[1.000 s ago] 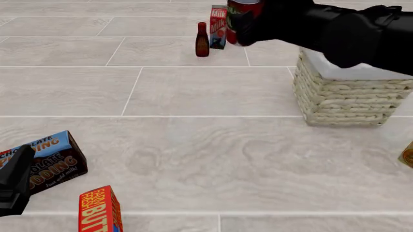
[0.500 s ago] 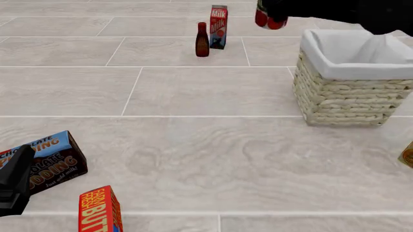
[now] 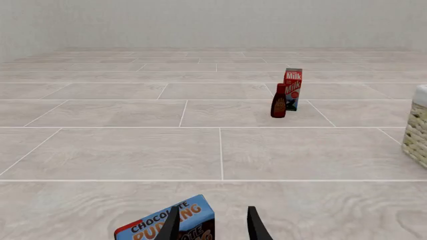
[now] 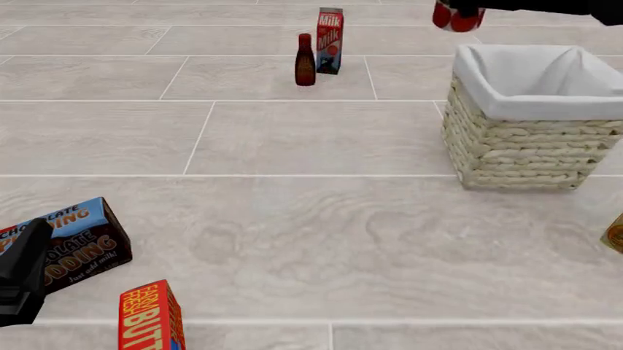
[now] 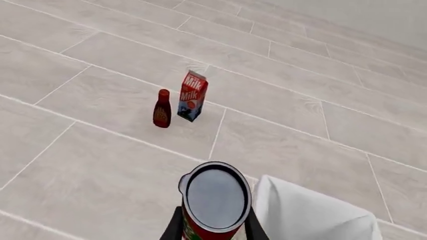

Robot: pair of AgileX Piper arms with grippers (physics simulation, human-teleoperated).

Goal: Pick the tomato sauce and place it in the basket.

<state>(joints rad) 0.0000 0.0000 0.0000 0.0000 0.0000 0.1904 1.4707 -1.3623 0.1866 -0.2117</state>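
The tomato sauce can (image 4: 457,16), red with a dark grey top, hangs in the air at the top of the front view, just off the far left corner of the basket (image 4: 530,124). In the right wrist view my right gripper (image 5: 213,227) is shut on the can (image 5: 215,200), with the basket's white cloth lining (image 5: 307,215) beside and below it. The cream wicker basket stands at the right; its edge also shows in the left wrist view (image 3: 417,130). My left gripper (image 4: 29,244) is open and empty over a chocolate pudding box (image 4: 73,240) at the near left.
A dark red-brown bottle (image 4: 305,61) and a milk carton (image 4: 330,30) stand at the back centre. A red butter box (image 4: 151,317) stands at the near left. An amber object (image 4: 614,233) shows at the right edge.
My right arm has lifted the can and carried it to the right, from beside the milk carton to the basket's far left corner. The left arm has not moved.
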